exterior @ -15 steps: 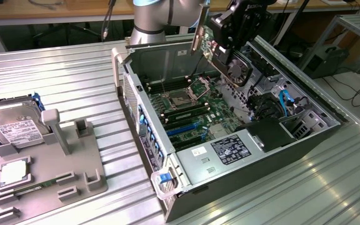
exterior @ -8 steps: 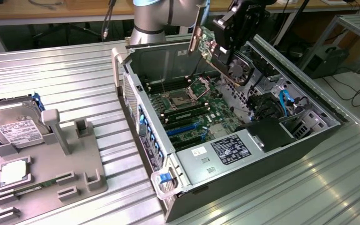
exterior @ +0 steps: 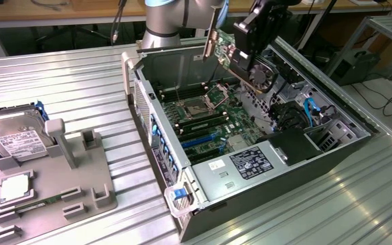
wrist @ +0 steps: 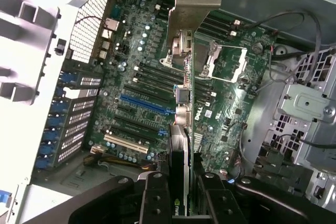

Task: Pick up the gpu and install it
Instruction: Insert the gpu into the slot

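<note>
My gripper [exterior: 249, 47] is shut on the gpu [exterior: 231, 53], a dark card with a pale metal bracket [exterior: 212, 43] along one end. I hold it tilted in the air above the open computer case [exterior: 250, 173], over the far part of the motherboard [exterior: 206, 120]. In the wrist view the gpu [wrist: 181, 145] shows edge-on between my black fingers [wrist: 152, 203], its bracket [wrist: 190, 19] pointing away from the camera. Beneath it lie the motherboard's expansion slots, among them a blue slot [wrist: 146, 104]. The card touches nothing in the case.
A grey fixture tray [exterior: 53, 189] sits at the exterior view's left, holding a silver hard drive [exterior: 16, 138] and a small square chip [exterior: 16, 186]. The case holds a CPU socket [exterior: 197, 106], cables and a drive cage [wrist: 307, 108]. Ribbed metal table all around.
</note>
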`<state>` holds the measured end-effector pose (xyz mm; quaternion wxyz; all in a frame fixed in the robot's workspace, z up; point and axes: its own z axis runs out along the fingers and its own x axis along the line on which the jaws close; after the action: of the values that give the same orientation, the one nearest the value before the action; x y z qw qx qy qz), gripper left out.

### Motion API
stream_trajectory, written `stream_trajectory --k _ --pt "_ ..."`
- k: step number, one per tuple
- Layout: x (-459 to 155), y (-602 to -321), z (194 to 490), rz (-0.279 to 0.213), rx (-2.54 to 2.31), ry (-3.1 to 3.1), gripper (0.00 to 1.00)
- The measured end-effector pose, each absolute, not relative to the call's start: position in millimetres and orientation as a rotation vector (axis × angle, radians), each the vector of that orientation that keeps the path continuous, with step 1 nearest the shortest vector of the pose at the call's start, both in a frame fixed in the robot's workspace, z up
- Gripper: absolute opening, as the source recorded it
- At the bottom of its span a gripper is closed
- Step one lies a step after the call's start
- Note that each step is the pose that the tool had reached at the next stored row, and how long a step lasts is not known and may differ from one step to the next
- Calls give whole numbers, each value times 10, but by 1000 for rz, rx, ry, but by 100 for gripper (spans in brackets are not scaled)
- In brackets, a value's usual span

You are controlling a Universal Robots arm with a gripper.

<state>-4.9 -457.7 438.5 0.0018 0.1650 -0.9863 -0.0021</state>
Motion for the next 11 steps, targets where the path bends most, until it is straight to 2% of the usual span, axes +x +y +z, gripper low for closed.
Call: stream_trajectory --k 11 --pt "-49 -4577 4385 -6 701 -3058 27"
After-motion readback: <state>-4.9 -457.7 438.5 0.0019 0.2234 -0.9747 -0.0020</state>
